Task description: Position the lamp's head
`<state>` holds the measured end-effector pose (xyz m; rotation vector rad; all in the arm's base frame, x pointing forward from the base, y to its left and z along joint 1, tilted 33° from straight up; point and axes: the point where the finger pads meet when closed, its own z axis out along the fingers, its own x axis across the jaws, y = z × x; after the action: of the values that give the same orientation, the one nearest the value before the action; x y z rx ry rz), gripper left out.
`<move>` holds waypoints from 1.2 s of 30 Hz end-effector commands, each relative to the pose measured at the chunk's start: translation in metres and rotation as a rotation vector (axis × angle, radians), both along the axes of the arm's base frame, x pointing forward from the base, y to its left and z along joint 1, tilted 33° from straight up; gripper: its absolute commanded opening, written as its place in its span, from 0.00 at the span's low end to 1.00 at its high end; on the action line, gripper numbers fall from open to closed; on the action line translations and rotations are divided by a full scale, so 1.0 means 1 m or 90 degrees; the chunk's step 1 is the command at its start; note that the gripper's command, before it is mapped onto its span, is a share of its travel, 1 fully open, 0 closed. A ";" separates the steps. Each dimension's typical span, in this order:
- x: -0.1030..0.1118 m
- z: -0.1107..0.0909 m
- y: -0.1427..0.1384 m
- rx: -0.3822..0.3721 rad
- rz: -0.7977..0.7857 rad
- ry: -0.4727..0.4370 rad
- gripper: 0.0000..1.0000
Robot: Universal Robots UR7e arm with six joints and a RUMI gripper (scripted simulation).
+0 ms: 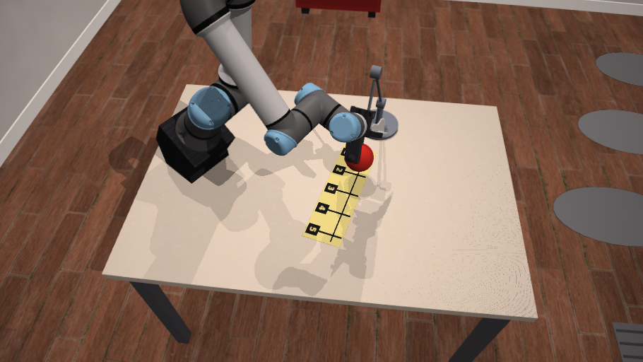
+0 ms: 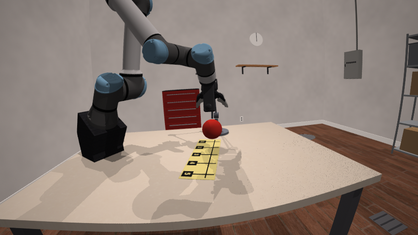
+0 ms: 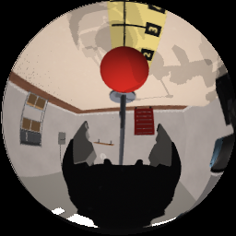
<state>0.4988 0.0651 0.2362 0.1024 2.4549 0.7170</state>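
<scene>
The lamp has a round grey base (image 1: pixel 387 122) (image 2: pixel 224 131) at the back of the table, thin grey arm links (image 1: pixel 374 90), and a red ball head (image 1: pixel 363 157) (image 2: pixel 211 128) (image 3: pixel 124 69). The head hangs a little above the base end of the yellow strip (image 1: pixel 337 215) (image 2: pixel 211 168) (image 3: pixel 121 14), which carries a long line and marks 1 to 5. It is near marks 1 and 2; mark 2 (image 1: pixel 339 170) shows just beside it. My gripper (image 2: pixel 212 104) (image 3: pixel 123 123) (image 1: pixel 354 152) is open and empty, pointing down just above the head, with a lamp link running between the fingers untouched.
The arm's black pedestal (image 1: pixel 195 143) (image 2: pixel 100 137) stands at the table's back left. The table (image 1: pixel 449 202) (image 2: pixel 292 163) holds nothing else. A red cabinet (image 2: pixel 181 108) stands behind the table, and shelving (image 2: pixel 409 96) is at the far right.
</scene>
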 end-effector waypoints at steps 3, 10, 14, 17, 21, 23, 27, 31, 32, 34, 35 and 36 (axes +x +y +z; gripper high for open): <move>0.000 0.000 0.000 0.000 0.000 -0.001 1.00; -0.014 0.018 -0.012 0.000 0.000 -0.001 1.00; -0.024 0.030 -0.020 0.000 0.000 -0.001 1.00; -0.031 0.039 -0.026 0.000 0.000 -0.001 1.00; -0.036 0.045 -0.030 0.000 0.000 -0.001 1.00; -0.039 0.050 -0.034 -0.001 0.000 -0.001 1.00; -0.047 0.060 -0.040 -0.002 -0.002 -0.001 1.00; -0.055 0.071 -0.047 -0.002 -0.003 -0.001 1.00; -0.057 0.073 -0.048 -0.003 -0.003 -0.002 1.00; -0.061 0.078 -0.052 -0.003 -0.004 -0.002 1.00; -0.062 0.081 -0.053 -0.003 -0.004 -0.002 1.00; -0.064 0.083 -0.055 -0.003 -0.005 -0.002 1.00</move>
<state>0.4433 0.0176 0.3086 0.1127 2.4541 0.7022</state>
